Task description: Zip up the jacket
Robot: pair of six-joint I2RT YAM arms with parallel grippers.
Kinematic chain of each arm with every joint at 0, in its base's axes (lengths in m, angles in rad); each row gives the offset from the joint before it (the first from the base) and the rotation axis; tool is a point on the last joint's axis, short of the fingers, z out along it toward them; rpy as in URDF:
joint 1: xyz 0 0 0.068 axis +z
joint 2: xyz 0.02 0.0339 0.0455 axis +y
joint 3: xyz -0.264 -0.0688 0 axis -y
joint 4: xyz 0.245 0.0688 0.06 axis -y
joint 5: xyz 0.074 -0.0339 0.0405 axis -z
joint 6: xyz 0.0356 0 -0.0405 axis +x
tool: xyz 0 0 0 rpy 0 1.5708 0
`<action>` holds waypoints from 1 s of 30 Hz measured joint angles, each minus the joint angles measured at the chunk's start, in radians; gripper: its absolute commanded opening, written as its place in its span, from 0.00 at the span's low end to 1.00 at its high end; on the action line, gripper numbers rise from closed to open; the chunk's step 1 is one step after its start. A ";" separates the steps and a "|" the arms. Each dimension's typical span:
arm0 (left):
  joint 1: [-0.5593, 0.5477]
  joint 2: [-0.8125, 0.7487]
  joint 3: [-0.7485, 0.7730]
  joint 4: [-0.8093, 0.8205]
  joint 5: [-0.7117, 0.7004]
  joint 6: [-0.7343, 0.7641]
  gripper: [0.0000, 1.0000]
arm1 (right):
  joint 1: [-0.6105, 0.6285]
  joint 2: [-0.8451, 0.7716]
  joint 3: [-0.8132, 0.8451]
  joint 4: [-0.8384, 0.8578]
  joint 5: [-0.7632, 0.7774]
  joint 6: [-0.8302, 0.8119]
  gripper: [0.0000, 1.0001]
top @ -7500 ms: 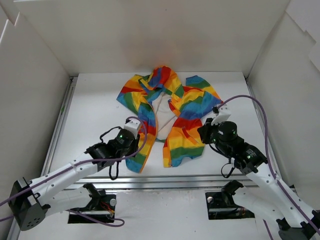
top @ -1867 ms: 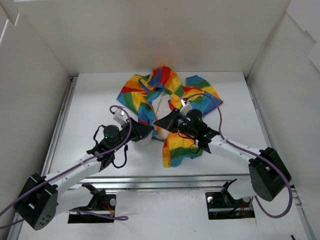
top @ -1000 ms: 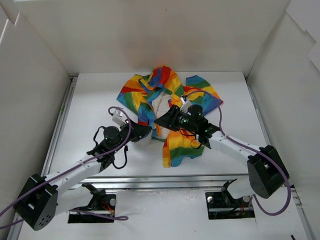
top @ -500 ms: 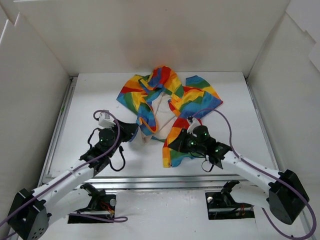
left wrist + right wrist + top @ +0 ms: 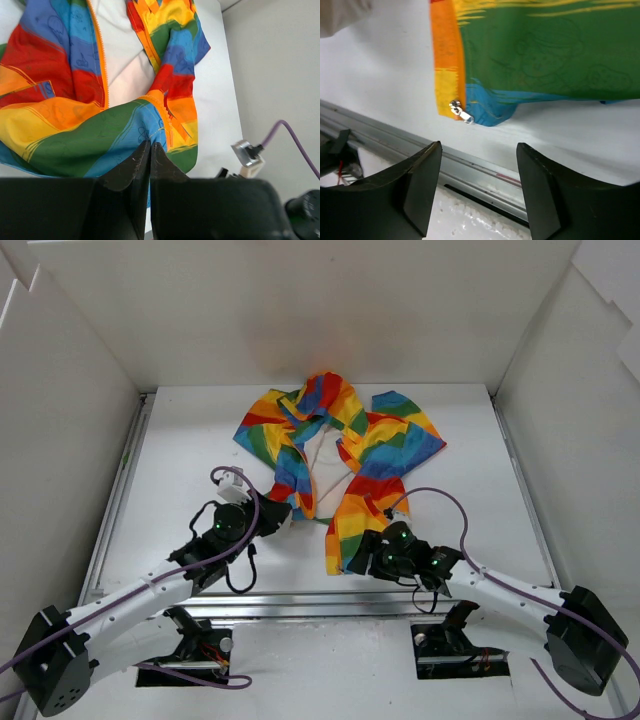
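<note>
Rainbow jacket (image 5: pixel 340 455) is lying open on the white table (image 5: pixel 180 440), hood toward the back wall. The left claw (image 5: pixel 150 149) is pinched tight on the blue-green bottom edge of one front panel. The right claw (image 5: pixel 479 147) is spread wide, empty, just short of the metal zipper pull (image 5: pixel 461 112) at the other panel's corner.

Open table (image 5: pixel 180 440) on both sides of the jacket (image 5: pixel 375 455) to come in over, though the white walls (image 5: pixel 60 420) and near-edge rail (image 5: pixel 300 598) box everything in.
</note>
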 measured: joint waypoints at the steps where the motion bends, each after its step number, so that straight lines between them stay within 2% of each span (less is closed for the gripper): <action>1: -0.009 0.003 0.000 0.000 0.002 0.003 0.00 | 0.000 0.025 -0.007 0.005 0.004 0.004 0.61; 4: -0.023 0.006 0.000 0.000 0.006 0.011 0.00 | 0.001 0.098 -0.016 0.036 0.010 0.018 0.61; 9: -0.028 0.006 0.000 0.000 0.007 0.015 0.00 | 0.009 0.181 -0.005 0.157 0.017 0.030 0.53; 13: -0.031 0.000 0.000 -0.001 0.006 0.016 0.00 | 0.014 0.222 -0.002 0.199 0.047 0.041 0.38; 15: -0.031 -0.006 0.000 -0.001 0.005 0.015 0.00 | 0.015 0.235 -0.002 0.207 0.068 0.042 0.27; 20: -0.031 -0.011 0.000 -0.003 0.004 0.014 0.00 | 0.019 0.265 0.004 0.221 0.102 0.039 0.11; 21: -0.031 -0.011 0.000 -0.003 0.003 0.014 0.00 | 0.020 0.274 0.009 0.223 0.104 0.036 0.04; 22: -0.031 -0.011 0.000 -0.003 0.001 0.013 0.00 | 0.020 0.281 0.013 0.225 0.105 0.032 0.02; 30: -0.022 -0.010 0.001 -0.011 0.003 0.010 0.00 | 0.020 0.280 0.023 0.226 0.084 -0.017 0.00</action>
